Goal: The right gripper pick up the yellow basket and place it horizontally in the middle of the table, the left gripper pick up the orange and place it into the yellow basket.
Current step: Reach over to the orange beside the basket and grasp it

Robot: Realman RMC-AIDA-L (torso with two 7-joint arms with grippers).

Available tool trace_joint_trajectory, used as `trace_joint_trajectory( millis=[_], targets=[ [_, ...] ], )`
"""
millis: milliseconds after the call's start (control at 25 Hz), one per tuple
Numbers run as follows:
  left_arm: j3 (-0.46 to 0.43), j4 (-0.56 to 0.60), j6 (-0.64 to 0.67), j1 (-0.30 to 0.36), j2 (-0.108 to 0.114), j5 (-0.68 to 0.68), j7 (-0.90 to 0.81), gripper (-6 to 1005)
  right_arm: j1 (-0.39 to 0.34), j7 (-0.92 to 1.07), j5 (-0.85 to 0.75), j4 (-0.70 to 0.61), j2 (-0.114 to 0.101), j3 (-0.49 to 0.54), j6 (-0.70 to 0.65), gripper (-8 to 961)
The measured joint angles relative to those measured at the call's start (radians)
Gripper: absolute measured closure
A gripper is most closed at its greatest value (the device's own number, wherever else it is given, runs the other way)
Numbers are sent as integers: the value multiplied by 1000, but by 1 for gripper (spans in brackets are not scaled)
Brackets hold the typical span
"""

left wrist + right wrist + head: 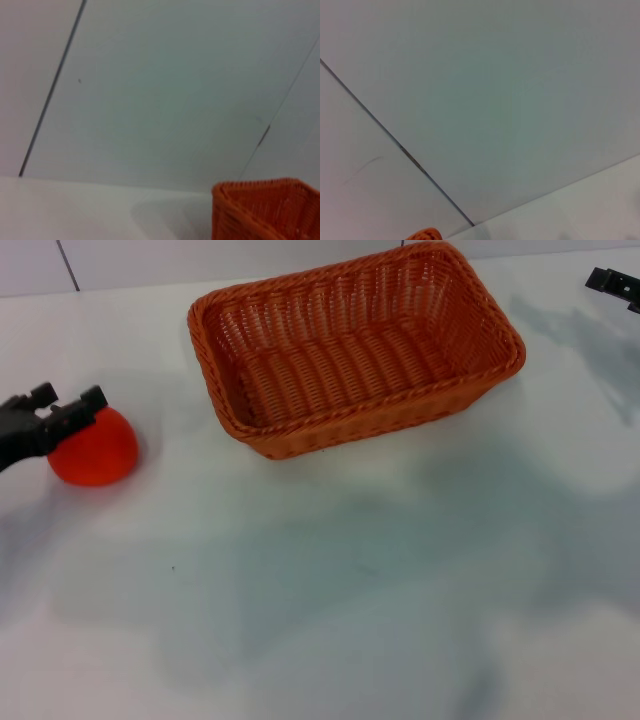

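We count one basket (355, 350), one orange (95, 449) and two grippers on the table (340, 580), so nothing doubled up here.

The basket is a rectangular woven thing, more orange-brown than yellow, with a braided rim and sides sloping in toward a ribbed floor. It sits upright toward the far side of the table, roughly mid-width and a bit right. Its long axis runs left to right but skewed, with the right end pushed farther back than the left. There's nothing inside it. The left wrist view catches just one corner of it (265, 210) against a pale wall.

The orange is a bright, plain round ball near the left edge, well apart from the basket and nearer to us than it. We can't make out any stem from here.

The left gripper (62, 412) is right at the orange, its two black prongs spread and sitting over the fruit's far-left top, touching or just about; it doesn't actually have a grip yet.

The right gripper (612, 283) only pokes in at the far right corner, away from the basket, and we can't tell how open it is.
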Motion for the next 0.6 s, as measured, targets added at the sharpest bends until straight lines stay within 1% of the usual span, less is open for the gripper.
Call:
trace_joint_trajectory(
  millis=[160,360,600],
  targets=[
    [-12,2,-16,11,-14,13,31,92,0,0,0,0,-1,-2,-7,9],
    [-32,1,-57,9,-31,10,98,93,2,0,0,-1,-1,-5,-24,9],
    [-32,-5,-95,-4,-42,11,139,94,2,0,0,1,-1,-6,-40,9]
  ],
)
